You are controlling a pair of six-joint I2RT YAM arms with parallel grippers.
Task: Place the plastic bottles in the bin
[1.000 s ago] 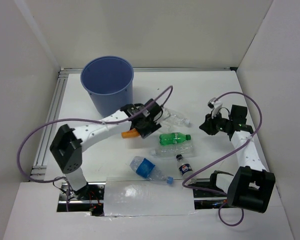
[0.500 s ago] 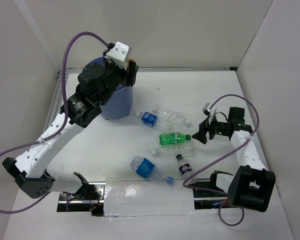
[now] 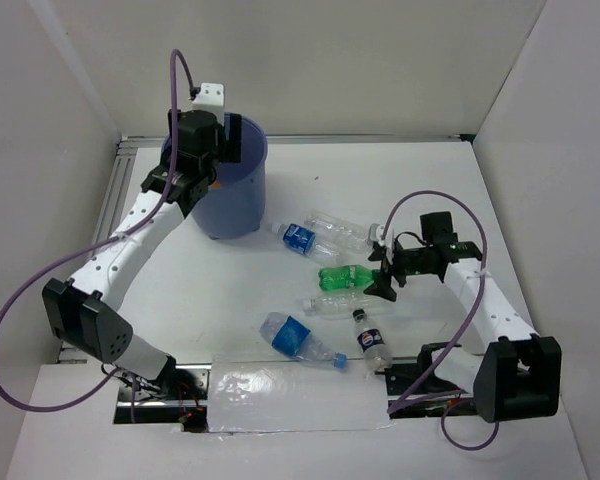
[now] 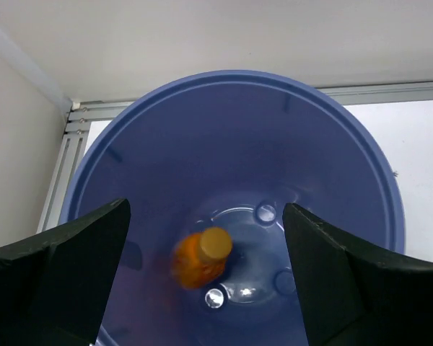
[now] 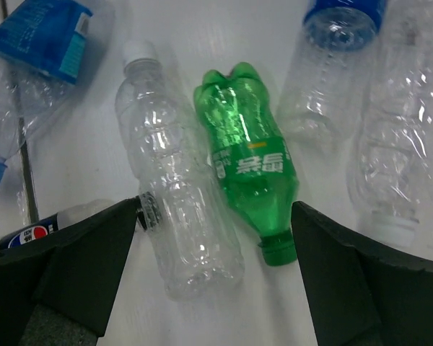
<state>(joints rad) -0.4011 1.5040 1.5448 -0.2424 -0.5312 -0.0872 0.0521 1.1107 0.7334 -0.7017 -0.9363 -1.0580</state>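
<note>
At the bottom centre of the top view, a crushed clear plastic bottle with a blue label (image 3: 292,336) lies on the white desk (image 3: 180,280), with a small dark cola bottle (image 3: 370,340) just right of it. Above them, the right arm's fingers (image 5: 72,267) hang spread apart and empty over a clear ribbed bottle (image 5: 177,209) and a green plastic bottle (image 5: 249,162) lying side by side. At upper left, the left arm's fingers (image 4: 65,267) stand wide apart over the round blue-violet plastic bin (image 4: 361,180) — a short orange bottle (image 4: 200,257) shows inside it, blurred.
</note>
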